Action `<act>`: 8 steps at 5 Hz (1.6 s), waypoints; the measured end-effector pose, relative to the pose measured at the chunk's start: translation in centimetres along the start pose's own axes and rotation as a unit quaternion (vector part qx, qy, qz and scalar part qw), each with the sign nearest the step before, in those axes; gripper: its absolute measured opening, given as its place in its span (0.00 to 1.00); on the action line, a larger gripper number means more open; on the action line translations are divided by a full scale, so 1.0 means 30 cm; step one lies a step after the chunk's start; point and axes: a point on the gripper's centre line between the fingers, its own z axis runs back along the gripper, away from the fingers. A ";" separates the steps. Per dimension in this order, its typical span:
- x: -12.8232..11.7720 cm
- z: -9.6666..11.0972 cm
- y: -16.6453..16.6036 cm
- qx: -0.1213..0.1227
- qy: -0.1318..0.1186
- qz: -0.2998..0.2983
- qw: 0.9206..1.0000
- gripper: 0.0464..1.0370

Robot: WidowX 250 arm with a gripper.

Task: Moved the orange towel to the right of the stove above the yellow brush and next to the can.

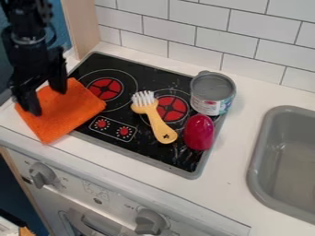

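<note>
Orange towel [71, 108] right under the gripper [48, 102].
The gripper is not pinching anything: its fingers [58, 79] are spread wide, with the towel flat below them, partly on the stove [161, 154]. It could slip away, because flat cloth has little to grab. If it hangs low on the trip, it might drag the yellow brush [157, 120] or bump the can [208, 106] and the shiny red thing [200, 133], since they sit close together to the right of the gripper. The white surface [234, 184] holds the stove, with a gray sink [256, 152] farther right of the gripper. White wall tiles [212, 41] stand behind, and knobs [42, 175] are down in front.
</note>
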 end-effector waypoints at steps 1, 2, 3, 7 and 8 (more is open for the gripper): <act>0.009 -0.031 -0.002 0.003 -0.001 -0.001 1.000 0.96; 0.023 -0.034 -0.018 0.004 -0.012 0.000 1.000 0.96; -0.006 -0.030 -0.077 0.000 -0.009 -0.007 1.000 0.96; -0.263 0.009 -0.400 -0.042 0.029 -0.096 0.994 0.96; -0.379 0.034 -0.429 -0.052 0.034 -0.148 0.987 0.96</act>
